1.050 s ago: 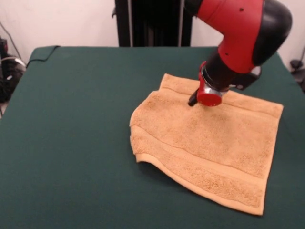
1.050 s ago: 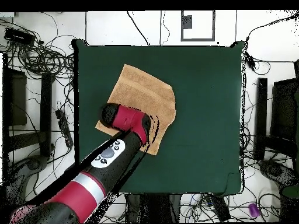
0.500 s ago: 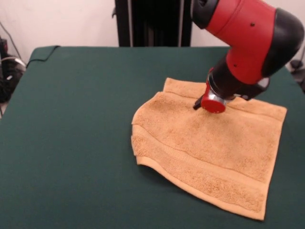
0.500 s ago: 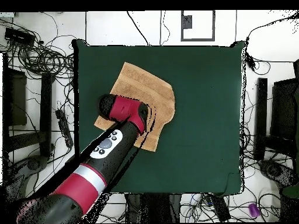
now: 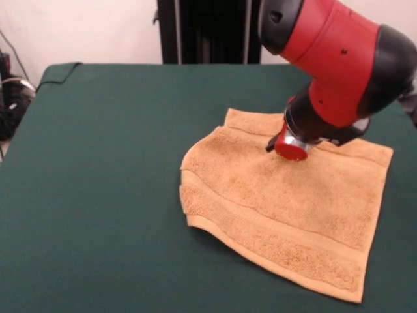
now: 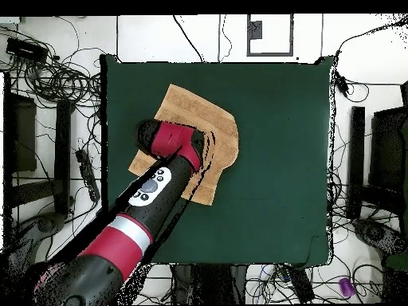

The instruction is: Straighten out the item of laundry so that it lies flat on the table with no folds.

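The gripper, grip state impossible to tell, has slid toward three o'clock over the towel, whose nine o'clock corner remains folded.

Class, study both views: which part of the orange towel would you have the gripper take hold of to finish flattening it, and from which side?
Probably the towel's tucked-under corner, at its left end in the front view. That corner looks rounded, and the edge beside it lifts off the table. Come in low from the bare cloth beyond it, pinch the raised edge, and draw outward. The gripper hangs over the towel's far part.
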Action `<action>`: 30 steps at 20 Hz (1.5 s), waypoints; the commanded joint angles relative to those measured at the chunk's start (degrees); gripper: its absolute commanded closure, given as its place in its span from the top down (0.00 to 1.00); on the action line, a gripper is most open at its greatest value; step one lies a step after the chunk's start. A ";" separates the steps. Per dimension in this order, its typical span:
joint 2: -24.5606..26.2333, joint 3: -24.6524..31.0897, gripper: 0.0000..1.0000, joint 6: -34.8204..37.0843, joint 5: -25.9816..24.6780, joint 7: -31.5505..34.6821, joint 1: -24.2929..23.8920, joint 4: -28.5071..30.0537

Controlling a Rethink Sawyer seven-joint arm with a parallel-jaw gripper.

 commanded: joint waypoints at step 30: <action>-23.27 8.77 0.00 2.64 -2.11 -7.83 1.57 20.52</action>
